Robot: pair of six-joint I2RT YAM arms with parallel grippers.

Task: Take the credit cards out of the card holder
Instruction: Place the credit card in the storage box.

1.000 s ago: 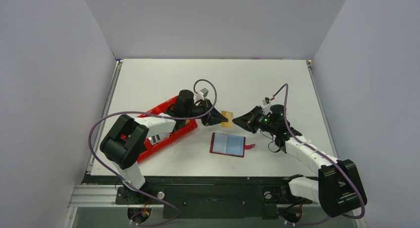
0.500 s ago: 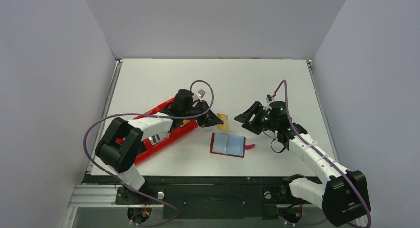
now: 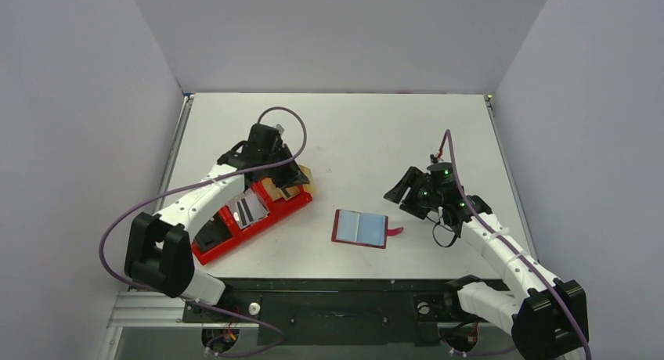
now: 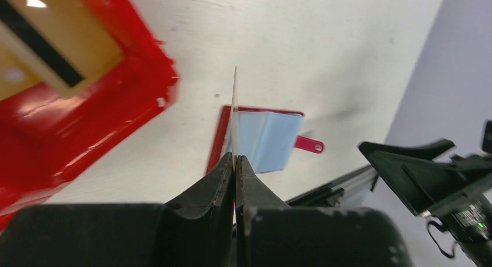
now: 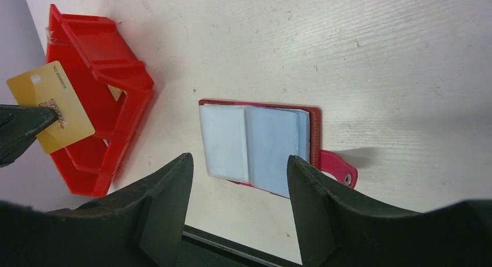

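- My left claw (image 4: pixel 234 162) is clamped on a tan-gold credit card (image 5: pixel 51 107) over the red tray (image 4: pixel 116 125), near the surface's (image 3: pixel 391 133) left edge.
- The card holder (image 3: pixel 360 228) lies open by the near edge; my right claw (image 5: pixel 238 159) is apart.
- Next, I reckon: release into the tray.

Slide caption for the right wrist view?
Open right gripper faces the card holder; left gripper holds a gold card by the red tray.

A white tabletop (image 3: pixel 376 133) with a faint grain is enclosed on three sides by plain, matt, pale grey panels: a back wall (image 3: pixel 337 31), a left wall (image 3: pixel 78 141) and a right wall (image 3: pixel 587 141). A metal rail (image 3: pixel 176 153) is fitted along the left edge. A dark frame (image 3: pixel 337 286) is seen at the near edge. Lighting is even and diffuse; shadows are soft.
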